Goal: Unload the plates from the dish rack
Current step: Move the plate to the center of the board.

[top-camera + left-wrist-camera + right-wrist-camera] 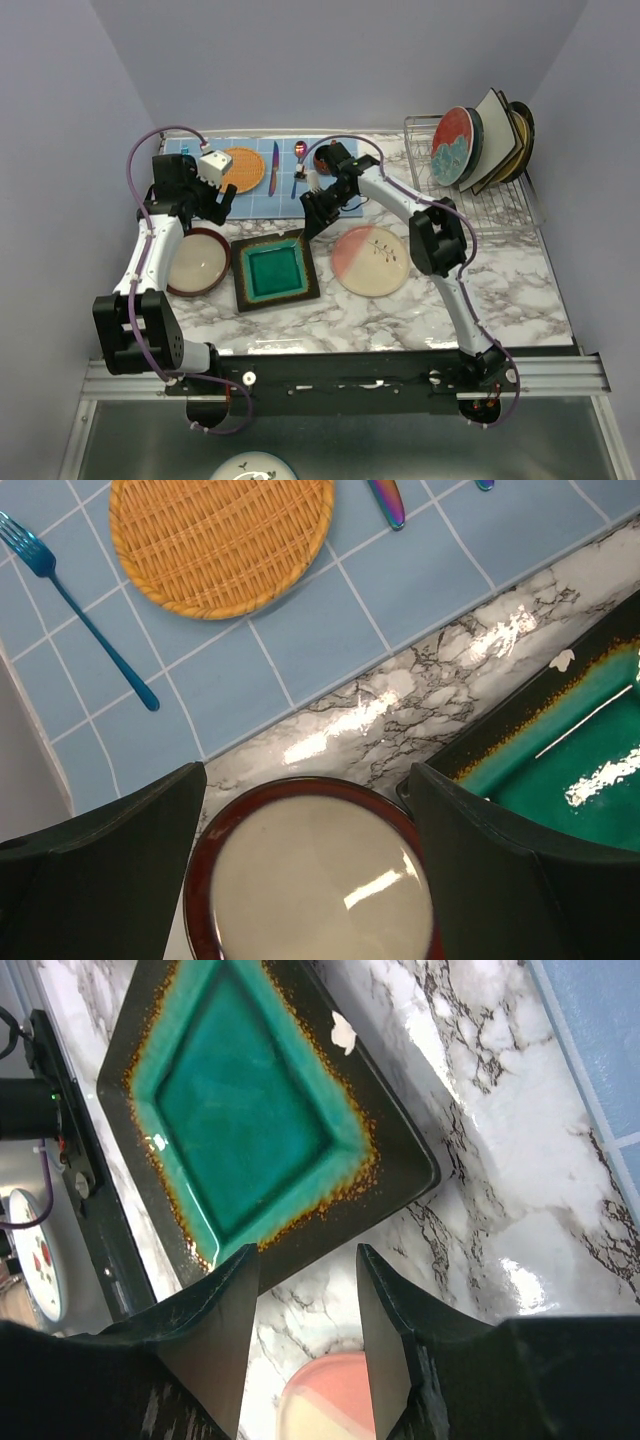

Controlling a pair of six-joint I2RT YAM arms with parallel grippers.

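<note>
Logging left gripper (308, 780) wide open, empty, over red-rimmed plate (320, 890); right gripper (307, 1260) parted, empty, by teal square plate (250, 1110). I see other plates (455, 145) standing in dish rack (500, 205), far right.

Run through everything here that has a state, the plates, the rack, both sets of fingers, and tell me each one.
Red-rimmed plate: flat on the table.
Teal square plate: flat on the table.
Pink plate: flat on the table.
Dish rack: partly loaded.
Rack plates: standing on edge.
Left fingers: open, empty.
Right fingers: open, empty.
</note>
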